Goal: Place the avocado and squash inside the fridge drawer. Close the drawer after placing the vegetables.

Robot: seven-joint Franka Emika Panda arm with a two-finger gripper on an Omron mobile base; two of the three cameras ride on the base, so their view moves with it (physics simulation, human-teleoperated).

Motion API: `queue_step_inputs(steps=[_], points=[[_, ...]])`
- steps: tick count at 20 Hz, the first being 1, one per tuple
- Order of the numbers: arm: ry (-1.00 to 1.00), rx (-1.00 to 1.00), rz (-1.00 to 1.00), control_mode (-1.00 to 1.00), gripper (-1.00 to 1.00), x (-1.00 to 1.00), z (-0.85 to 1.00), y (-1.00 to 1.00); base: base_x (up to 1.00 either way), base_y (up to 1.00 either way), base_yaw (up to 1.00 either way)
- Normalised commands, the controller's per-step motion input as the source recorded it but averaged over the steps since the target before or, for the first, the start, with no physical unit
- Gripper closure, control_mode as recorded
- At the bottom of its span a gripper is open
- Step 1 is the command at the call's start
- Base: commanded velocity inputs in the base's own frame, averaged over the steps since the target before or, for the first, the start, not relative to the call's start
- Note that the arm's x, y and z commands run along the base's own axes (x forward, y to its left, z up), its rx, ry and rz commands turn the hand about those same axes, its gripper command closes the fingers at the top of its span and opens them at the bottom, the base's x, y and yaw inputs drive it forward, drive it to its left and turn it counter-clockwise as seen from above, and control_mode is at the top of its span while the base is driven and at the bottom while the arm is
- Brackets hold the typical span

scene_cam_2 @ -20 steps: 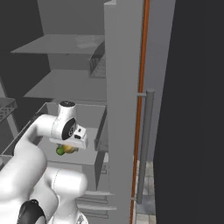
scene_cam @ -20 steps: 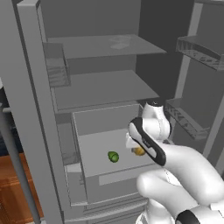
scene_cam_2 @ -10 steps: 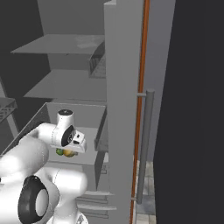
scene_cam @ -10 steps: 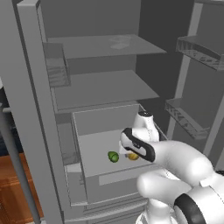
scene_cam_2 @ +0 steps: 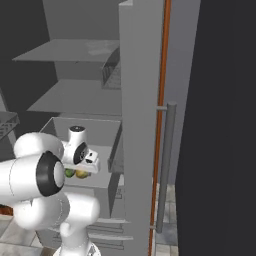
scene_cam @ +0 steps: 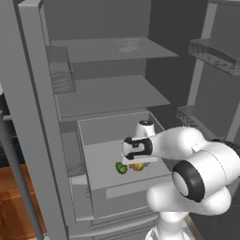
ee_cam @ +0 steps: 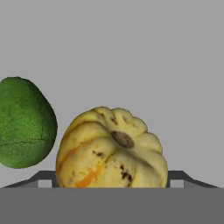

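Down inside the fridge drawer (scene_cam: 93, 133) now, pulled out and open-topped, with both vegetables on its flat grey floor. Squash (ee_cam: 111, 148) dead centre in the hand view, ribbed and yellow with its brown stem scar facing the camera, sitting squarely between the two dark fingertips (ee_cam: 41, 178) that poke up either side of it. Jaws standing wide apart, just about as wide as the squash; cannot tell whether the pads touch it, since the bottom band hides the contact. Avocado (ee_cam: 25, 122) just off to the squash's left in that view, near it, outside the jaws. From the left base view, gripper (scene_cam: 133, 161) hanging low over the drawer floor, squash (scene_cam: 138, 166) under it, avocado (scene_cam: 122, 168) just beside. Right base view: green and yellow lumps side by side beneath the hand.
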Motion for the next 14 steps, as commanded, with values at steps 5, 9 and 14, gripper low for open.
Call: queue_step_inputs(steps=[5,9,14], points=[[0.00,0.00,0.00,-1.00,1.00,0.05,-0.39,0.00,0.00,0.00,0.00],[0.00,0.00,0.00,-1.00,1.00,0.00,-0.52,0.00,0.00,0.00,0.00],[-0.01,0.00,0.00,-1.00,-1.00,0.00,-0.39,0.00,0.00,0.00,0.00]])
